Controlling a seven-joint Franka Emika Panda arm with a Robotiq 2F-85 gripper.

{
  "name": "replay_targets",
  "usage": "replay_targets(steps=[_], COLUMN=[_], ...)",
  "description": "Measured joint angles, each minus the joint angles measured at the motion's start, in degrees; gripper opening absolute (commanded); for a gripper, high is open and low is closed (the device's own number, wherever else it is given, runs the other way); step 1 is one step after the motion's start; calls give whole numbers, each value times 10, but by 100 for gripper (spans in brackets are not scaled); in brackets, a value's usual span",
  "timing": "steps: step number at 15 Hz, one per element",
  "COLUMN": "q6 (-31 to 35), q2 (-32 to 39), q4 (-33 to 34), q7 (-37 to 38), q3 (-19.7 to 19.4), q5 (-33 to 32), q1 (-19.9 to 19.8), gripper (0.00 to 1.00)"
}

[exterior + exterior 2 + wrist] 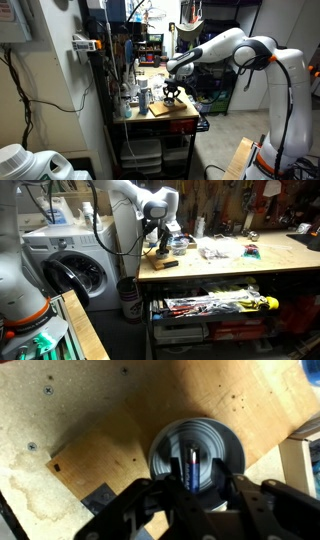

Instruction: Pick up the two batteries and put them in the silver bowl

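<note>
While I am standing here looking along the tabletop [240, 268], a white washing machine [70, 272] is sitting at the far left in an exterior view, just beside the bench end. Moving right from it, a wooden board [165, 264] is lying flat on the near-left corner of the tabletop. The white arm [130, 195] is bending down over that board from above. In an exterior view from another spot, the same arm [235, 50] is reaching in from the right, and the gripper [172, 93] is hanging just above the board [160, 108].

Through the wrist view, the silver bowl [215, 440] is resting on the board [110, 465], right of the board's middle. One battery [188, 463] is lying inside the bowl, near its centre, and it is showing dark with a bluish glint.

The gripper [192, 485] is hovering straight over the bowl. Its two dark fingers [150, 492] are standing partly apart, less wide than the bowl, and they are gripping nothing that I can see. The battery is sitting between them in the picture but not touching either one. A small dark piece [100, 495] is lying at the board's near-left edge.
</note>
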Motion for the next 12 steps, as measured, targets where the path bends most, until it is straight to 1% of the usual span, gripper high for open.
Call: replay_targets(steps=[2,4,8,10,12], q6=[0,0,-2,-13,-31], q2=[0,-4,-25,-40,-58], q4=[0,0,0,0,0], q7=[0,-1,-7,-15,-60], q3=[0,0,0,0,0], q5=[6,9,22,25,14], q1=[0,-1,-4,-6,-9], gripper=[87,100,100,100,100])
